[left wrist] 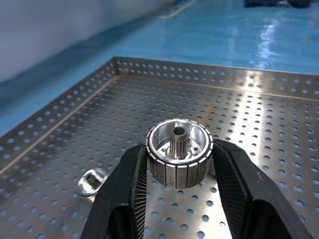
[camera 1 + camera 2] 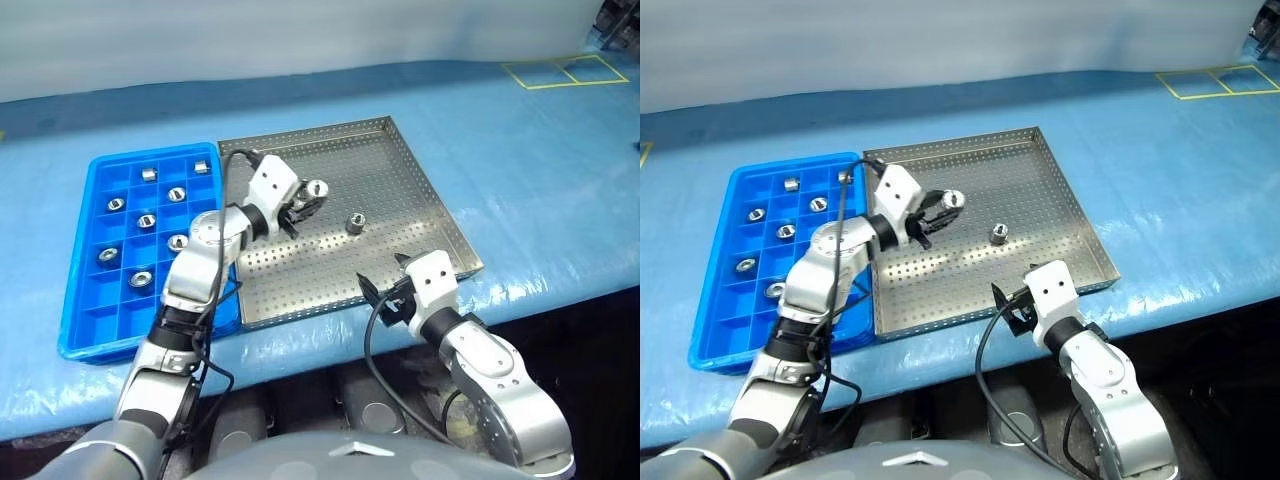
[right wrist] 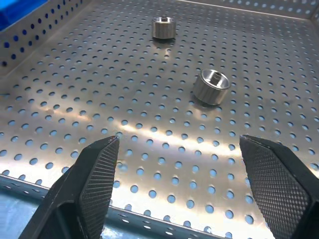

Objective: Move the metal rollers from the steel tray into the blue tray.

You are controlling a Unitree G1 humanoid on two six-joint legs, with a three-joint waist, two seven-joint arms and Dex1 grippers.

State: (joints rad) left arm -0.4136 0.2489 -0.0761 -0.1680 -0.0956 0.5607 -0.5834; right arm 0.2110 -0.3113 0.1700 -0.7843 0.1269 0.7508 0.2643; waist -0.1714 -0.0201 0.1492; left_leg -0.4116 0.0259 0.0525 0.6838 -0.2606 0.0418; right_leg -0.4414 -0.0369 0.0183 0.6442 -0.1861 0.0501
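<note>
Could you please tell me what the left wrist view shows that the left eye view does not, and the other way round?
The left wrist view adds close detail: the held roller has a ribbed side and a central hub, and it sits squeezed between the two black fingers.

The left eye view adds the blue tray with several rollers in its compartments, and the right hand, open at the steel tray's near rim.

Both share the left hand, its roller and the steel tray.
</note>
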